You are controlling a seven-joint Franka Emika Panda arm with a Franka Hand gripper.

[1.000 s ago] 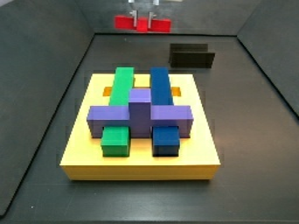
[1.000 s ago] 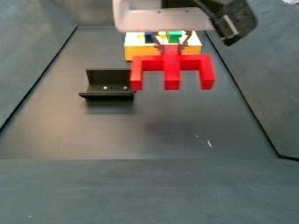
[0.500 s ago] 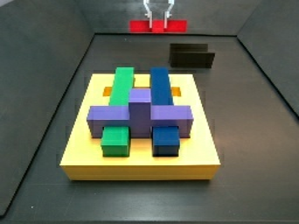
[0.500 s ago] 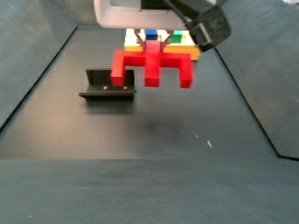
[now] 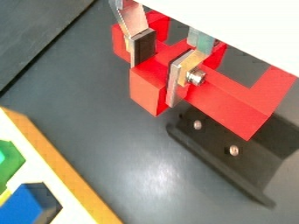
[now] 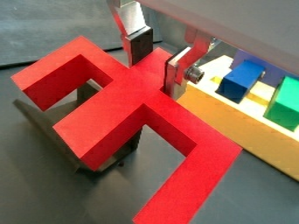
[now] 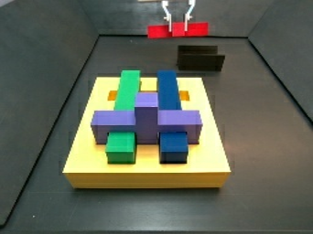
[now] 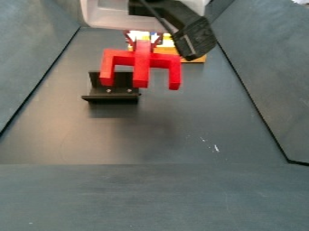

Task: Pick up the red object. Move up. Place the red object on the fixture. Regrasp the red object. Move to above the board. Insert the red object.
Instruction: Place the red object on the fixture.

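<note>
The yellow board (image 7: 146, 146) lies on the dark floor, carrying green, blue and purple blocks (image 7: 145, 114). Beyond it stands the fixture (image 8: 111, 88). The red object (image 8: 139, 68) hangs in the air just above the fixture, clamped at its central stub by the pincer (image 5: 162, 59).

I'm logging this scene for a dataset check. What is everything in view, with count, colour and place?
red object: 1, bright red, held off the floor over the fixture
fixture: 1, dark grey-black, on the floor apart from the board
board: 1, yellow, on the floor
purple block: 1, purple, across the board's middle
long green block: 1, on the board
long blue block: 1, on the board
gripper: 1, silver fingers, shut on the red object
</note>
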